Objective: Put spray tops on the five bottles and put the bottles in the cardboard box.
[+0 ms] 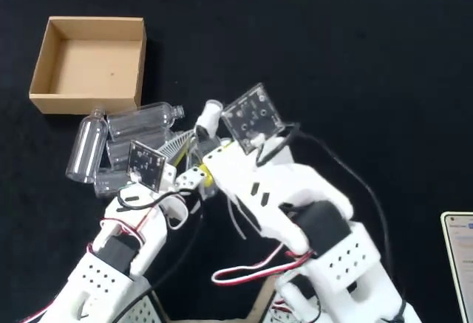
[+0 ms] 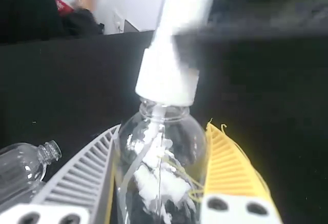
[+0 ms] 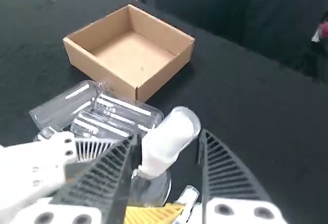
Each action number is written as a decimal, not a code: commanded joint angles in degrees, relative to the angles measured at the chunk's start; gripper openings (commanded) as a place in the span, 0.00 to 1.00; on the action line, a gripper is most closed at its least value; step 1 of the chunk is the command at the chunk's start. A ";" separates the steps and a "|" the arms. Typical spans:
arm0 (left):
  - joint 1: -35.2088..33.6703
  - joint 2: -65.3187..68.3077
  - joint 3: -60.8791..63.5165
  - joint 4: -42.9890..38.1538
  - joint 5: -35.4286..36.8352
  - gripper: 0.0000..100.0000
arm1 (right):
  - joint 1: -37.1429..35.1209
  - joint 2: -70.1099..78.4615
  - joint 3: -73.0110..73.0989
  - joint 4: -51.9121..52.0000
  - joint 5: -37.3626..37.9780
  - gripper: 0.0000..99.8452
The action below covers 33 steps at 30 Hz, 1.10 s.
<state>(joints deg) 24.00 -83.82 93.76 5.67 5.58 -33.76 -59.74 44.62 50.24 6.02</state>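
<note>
Seating the spray top point(image 3: 171, 131) square on the bottle point(image 2: 159, 183) neck looks key; left fingers point(image 2: 77, 178) clamp the bottle, right fingers point(image 3: 113, 178) grip the top.

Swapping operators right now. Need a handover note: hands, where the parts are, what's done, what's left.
Left hand: shut on a clear bottle.
Right hand: shut on the white spray top, which sits on that bottle's neck with its tube inside. Can't tell if it is tight.
Cardboard box: no bottles in it yet.
Other bottles: lying in a heap beside the box; the necks that show are bare.
Done: nothing boxed, first top on the neck.
Left: finish this top, box the bottle, then top and box the rest.
</note>
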 commanded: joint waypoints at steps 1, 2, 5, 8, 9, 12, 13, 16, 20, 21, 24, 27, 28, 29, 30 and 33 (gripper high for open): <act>0.13 -1.05 -1.89 -1.58 0.00 0.16 | 0.62 0.22 -7.16 2.99 0.70 0.17; 0.04 -1.41 -1.54 -1.49 0.00 0.16 | 1.41 0.22 -8.48 3.43 0.70 0.17; 0.66 -2.99 -0.22 -1.49 0.00 0.16 | 4.84 0.75 -12.79 2.99 0.70 0.11; 0.40 -5.54 0.48 -1.23 0.00 0.16 | 8.53 3.30 -12.53 -2.29 0.62 0.01; 0.31 -6.51 0.92 -1.23 0.00 0.16 | 9.23 4.97 -11.74 -3.78 0.44 0.04; 0.22 -9.76 2.51 -1.23 0.00 0.16 | 9.58 11.12 -11.65 -5.54 0.26 0.06; 0.31 -10.81 3.12 -1.23 0.00 0.16 | 9.49 12.88 -12.18 -5.54 0.26 0.06; 0.31 -13.45 4.00 -0.88 0.00 0.16 | 8.26 15.16 -14.64 -2.73 0.26 0.06; 0.66 -16.18 4.00 2.99 0.00 0.16 | 2.46 13.32 -18.86 5.19 0.53 0.06; 0.66 -16.70 3.91 3.52 0.00 0.16 | 1.14 12.70 -19.38 6.33 0.70 0.06; 0.66 -17.49 3.82 3.96 0.00 0.16 | 0.88 11.03 -19.74 6.59 0.70 0.06; 0.48 -17.67 3.82 4.66 0.00 0.16 | 5.10 9.27 -19.91 5.10 0.70 0.06; 0.48 -17.85 3.82 5.10 0.00 0.16 | 6.77 8.57 -19.91 4.48 0.70 0.06; 0.57 -17.85 3.82 5.19 0.00 0.16 | 8.62 7.87 -19.91 4.04 0.70 0.06; 0.57 -17.85 3.82 5.27 0.00 0.16 | 10.55 7.16 -19.91 3.78 0.70 0.06; 0.13 -17.85 3.82 5.45 0.00 0.16 | 16.44 4.53 -19.21 4.40 0.70 0.06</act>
<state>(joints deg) 23.91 -100.62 96.48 11.03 5.67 -22.95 -51.91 28.26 56.13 6.37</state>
